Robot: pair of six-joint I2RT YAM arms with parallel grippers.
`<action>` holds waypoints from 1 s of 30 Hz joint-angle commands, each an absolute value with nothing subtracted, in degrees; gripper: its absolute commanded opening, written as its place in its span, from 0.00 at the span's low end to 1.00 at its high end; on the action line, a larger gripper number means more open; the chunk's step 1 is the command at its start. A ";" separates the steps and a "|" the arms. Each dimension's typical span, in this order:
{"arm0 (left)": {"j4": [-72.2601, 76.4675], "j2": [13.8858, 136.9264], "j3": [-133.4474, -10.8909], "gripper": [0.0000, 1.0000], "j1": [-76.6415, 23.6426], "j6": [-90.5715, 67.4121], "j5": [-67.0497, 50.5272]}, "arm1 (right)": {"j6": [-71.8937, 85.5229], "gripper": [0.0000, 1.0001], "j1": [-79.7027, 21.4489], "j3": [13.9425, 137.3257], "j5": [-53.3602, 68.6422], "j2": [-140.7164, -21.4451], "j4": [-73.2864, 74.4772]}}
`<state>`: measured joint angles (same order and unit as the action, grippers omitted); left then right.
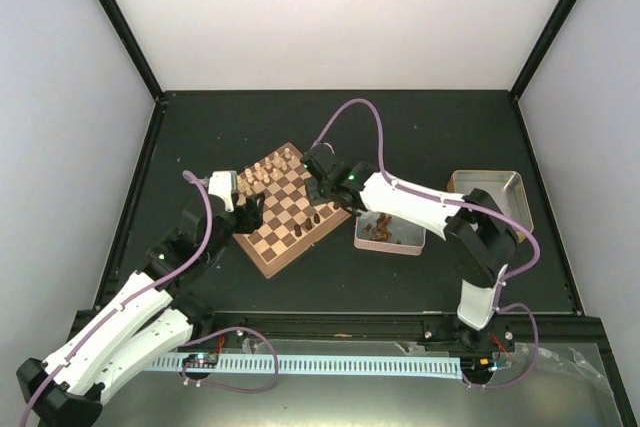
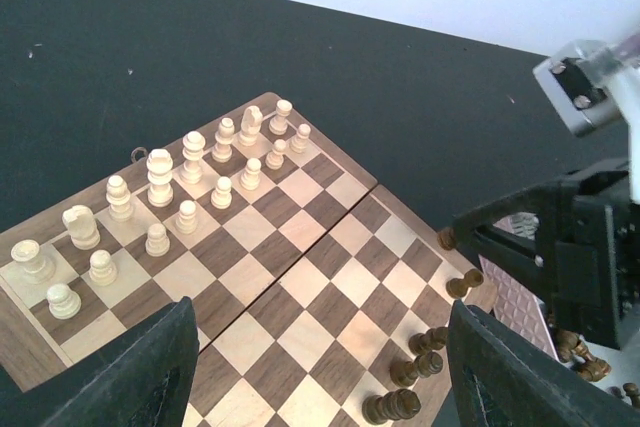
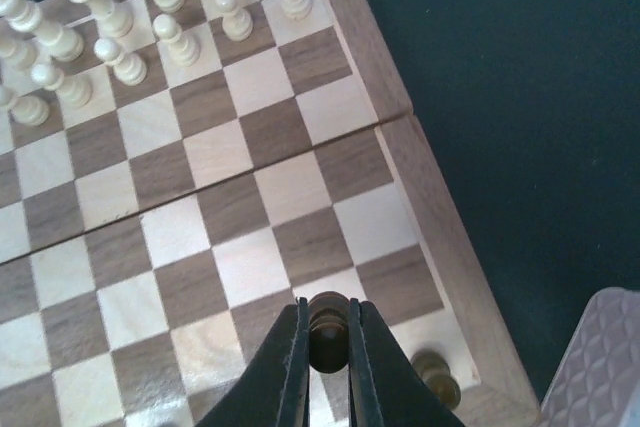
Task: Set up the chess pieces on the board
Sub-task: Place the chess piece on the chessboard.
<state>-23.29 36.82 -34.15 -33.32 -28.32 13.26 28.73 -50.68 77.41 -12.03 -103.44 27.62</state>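
Dark chess piece: clamped in the right claw above the board, lower frame (placement step); lowering, then release, is called for. Left claw: spread, empty.

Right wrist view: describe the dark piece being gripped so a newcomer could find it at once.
Start at the board, then go to its near end, opposite the pale pieces. The dark piece is the one clamped in the right gripper; its dark neighbour toward the corner stands free.
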 commanded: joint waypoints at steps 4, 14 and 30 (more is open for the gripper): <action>-23.45 36.91 -33.36 0.70 -32.81 -27.42 13.49 | 25.72 0.09 -49.18 81.06 -14.63 -109.28 32.26; -22.72 38.12 -33.65 0.70 -32.68 -27.11 13.27 | 24.70 0.10 -48.21 82.35 -13.31 -112.42 33.07; -21.73 40.23 -34.35 0.70 -32.35 -26.52 12.92 | 22.94 0.17 -47.39 83.82 -12.43 -114.50 32.08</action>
<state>-22.63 39.75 -33.45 -32.95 -27.57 13.21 23.99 -47.79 81.97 -12.71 -113.62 32.53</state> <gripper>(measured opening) 0.701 0.158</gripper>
